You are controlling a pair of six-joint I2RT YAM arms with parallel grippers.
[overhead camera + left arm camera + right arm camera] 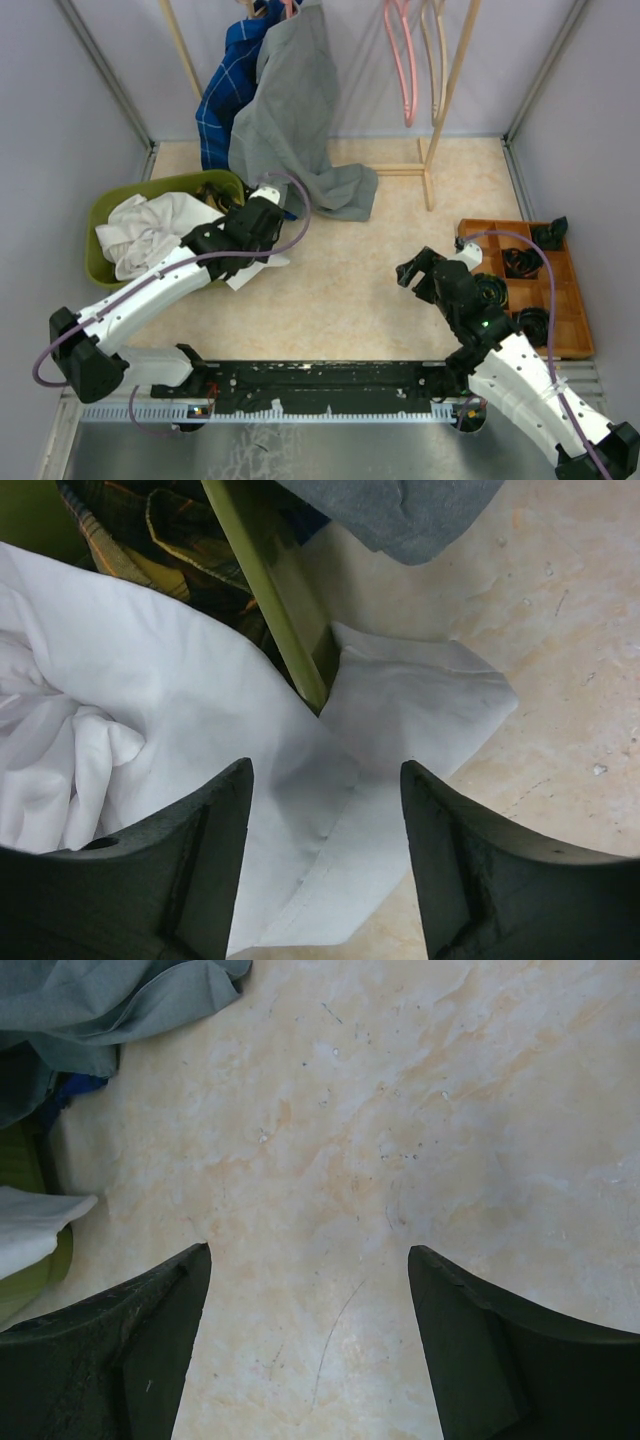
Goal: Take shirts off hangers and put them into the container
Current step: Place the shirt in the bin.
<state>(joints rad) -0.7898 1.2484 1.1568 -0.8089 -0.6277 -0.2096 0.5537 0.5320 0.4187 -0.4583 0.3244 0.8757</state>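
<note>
The olive-green container sits at the left and holds a crumpled white shirt and the yellow-and-black plaid shirt. A flap of the white shirt hangs over the container's rim above the floor. My left gripper hovers open just above that flap, with nothing between its fingers. A grey shirt and a blue checked shirt hang from the rack at the back, their hems reaching the floor. Bare pink hangers hang to the right. My right gripper is open over bare floor.
An orange divided tray with black parts lies at the right, beside my right arm. Wooden rack poles stand at the back, with a foot bar on the floor. Grey walls close in both sides.
</note>
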